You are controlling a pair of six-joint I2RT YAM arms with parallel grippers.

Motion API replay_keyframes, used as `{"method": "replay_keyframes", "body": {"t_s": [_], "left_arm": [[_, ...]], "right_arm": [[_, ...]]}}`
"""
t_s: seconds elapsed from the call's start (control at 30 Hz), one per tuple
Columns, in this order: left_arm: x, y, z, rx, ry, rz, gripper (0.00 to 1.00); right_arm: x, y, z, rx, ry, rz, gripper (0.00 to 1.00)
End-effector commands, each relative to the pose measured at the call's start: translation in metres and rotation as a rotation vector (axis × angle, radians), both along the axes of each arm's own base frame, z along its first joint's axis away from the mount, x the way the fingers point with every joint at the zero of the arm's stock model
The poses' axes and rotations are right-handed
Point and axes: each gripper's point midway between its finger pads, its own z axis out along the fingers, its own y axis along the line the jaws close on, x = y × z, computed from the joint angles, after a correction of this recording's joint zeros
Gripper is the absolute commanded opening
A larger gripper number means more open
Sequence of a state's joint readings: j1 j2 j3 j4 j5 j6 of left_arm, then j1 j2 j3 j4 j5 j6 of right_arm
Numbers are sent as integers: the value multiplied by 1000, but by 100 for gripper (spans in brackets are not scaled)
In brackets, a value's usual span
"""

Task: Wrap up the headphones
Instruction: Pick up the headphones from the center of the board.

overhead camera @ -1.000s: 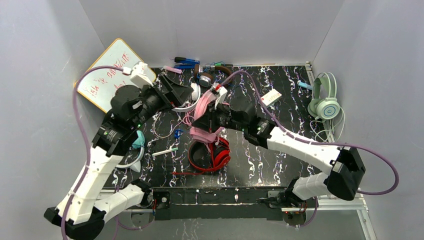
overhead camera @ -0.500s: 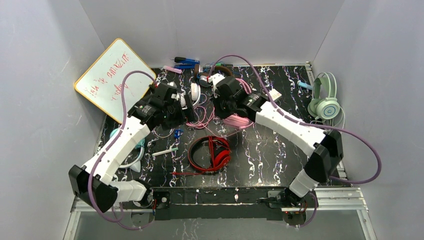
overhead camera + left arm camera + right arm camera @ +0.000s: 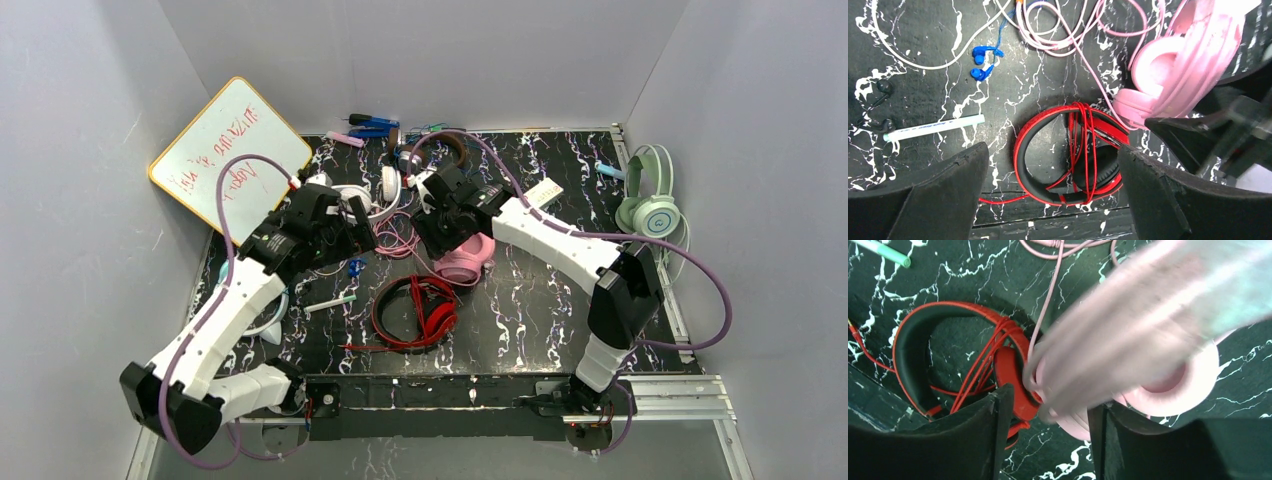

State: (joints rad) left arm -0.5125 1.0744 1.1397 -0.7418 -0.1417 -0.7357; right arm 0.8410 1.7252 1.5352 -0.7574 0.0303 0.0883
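Now, mid surface [image 3: 530, 320]: pink headphones [image 3: 465, 260], standing on the ear cups, just at 5 o'clock of the right pincer [image 3: 1050, 400], closer to it than to the left pincer [image 3: 1053, 150]; band [image 3: 1198, 55] running 7 to 1 o'clock in the left wrist view. Loose pink cord [image 3: 1063, 37] off at 9 o'clock. Right pincer about half open, the band blurry between the jaws; cannot tell if touching. Left pincer wide open, holding nothing.

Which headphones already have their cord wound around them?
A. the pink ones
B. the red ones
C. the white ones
B: the red headphones have their red cord looped around the band and cup, while the cord of the pink headphones lies in loose loops beside them.
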Motion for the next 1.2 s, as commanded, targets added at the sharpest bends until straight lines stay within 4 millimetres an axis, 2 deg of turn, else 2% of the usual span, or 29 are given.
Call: {"method": "replay_keyframes", "body": {"t_s": [0.0,0.13,0.33,0.43,0.57,0.63,0.73,0.9,1.17], "left_arm": [[-2,-7,-21,19,59,-63,98],[2,-20,-34,5,86,-115,98],[19,-21,-41,61,85,-130,98],[30,-29,-35,56,50,-164,98],[46,-65,-13,-50,-58,-295,98],[59,-70,-15,5,-69,-302,98],[74,-83,-9,78,-89,-333,98],[83,-109,3,202,-158,-391,98],[113,-105,-22,536,-111,-408,98]], "right_arm": [[8,17,31,142,-72,-30,66],[4,14,48,240,-115,-81,75],[-13,-5,46,274,-107,-134,79],[-12,-20,48,278,-140,-203,79],[-5,-41,53,308,-204,-351,76],[-2,-52,56,336,-222,-449,75],[-3,-63,60,383,-233,-541,83],[-10,-78,70,431,-260,-594,84],[-14,-107,114,571,-397,-661,82]]}}
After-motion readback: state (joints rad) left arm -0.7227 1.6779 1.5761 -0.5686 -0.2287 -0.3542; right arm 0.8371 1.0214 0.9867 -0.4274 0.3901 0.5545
